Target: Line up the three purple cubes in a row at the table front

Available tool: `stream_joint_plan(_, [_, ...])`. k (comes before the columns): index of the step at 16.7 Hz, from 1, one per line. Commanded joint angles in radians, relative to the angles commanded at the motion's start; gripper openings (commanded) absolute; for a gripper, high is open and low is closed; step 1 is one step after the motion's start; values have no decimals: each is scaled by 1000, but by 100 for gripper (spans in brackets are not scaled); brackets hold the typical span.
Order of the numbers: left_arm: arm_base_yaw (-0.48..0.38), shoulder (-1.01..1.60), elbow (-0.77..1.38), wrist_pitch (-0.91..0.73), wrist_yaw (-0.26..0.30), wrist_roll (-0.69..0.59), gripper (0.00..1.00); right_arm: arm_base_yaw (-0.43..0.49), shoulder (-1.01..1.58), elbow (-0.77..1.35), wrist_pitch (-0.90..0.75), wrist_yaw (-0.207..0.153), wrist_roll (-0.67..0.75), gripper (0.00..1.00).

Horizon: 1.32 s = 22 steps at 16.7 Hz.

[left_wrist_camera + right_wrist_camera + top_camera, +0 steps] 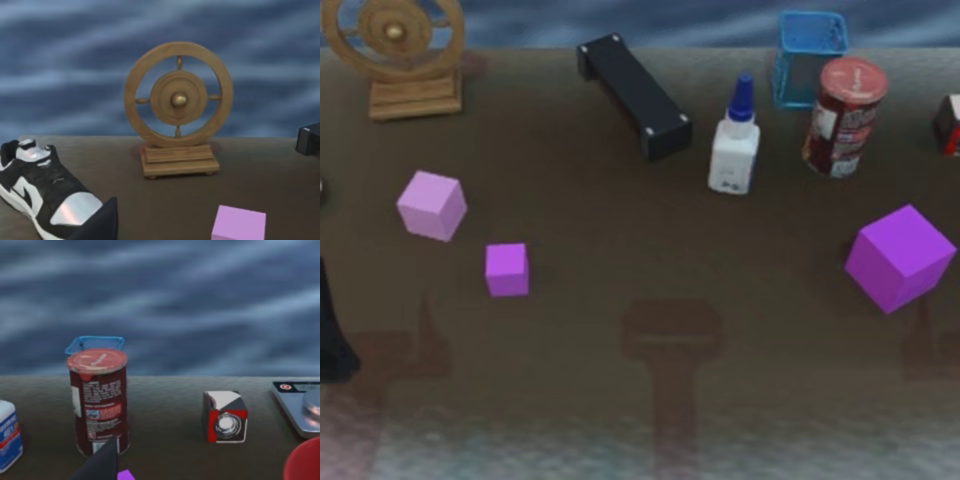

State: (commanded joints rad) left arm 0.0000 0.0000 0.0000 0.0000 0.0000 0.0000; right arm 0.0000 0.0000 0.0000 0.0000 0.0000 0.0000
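Lying scattered, 3 purple cubes (507,269) off both jaws.

The left arm (332,330) is cut off by the top view's left edge; only its gripper's tip is in frame. In the left wrist view, the pale lilac cube (238,224) and the black-and-white shoe (37,187) are cropped at the edge. In the right wrist view, the large purple cube (125,474) shows only a corner, and the red object (304,462) and grey scale (300,405) are cropped.
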Motion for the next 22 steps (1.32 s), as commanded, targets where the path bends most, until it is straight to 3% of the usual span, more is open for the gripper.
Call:
stream_joint_plan(4, [-5, 31, 30, -16, -1, -9, 100, 0, 0, 0, 0, 0, 0, 100])
stream_joint_plan(9, [-49, 294, 265, -159, -3, -70, 100, 0, 0, 0, 0, 0, 0, 100])
stream_joint_plan(22, [-262, 1633, 1240, -888, 4, -309, 100, 0, 0, 0, 0, 0, 0, 100])
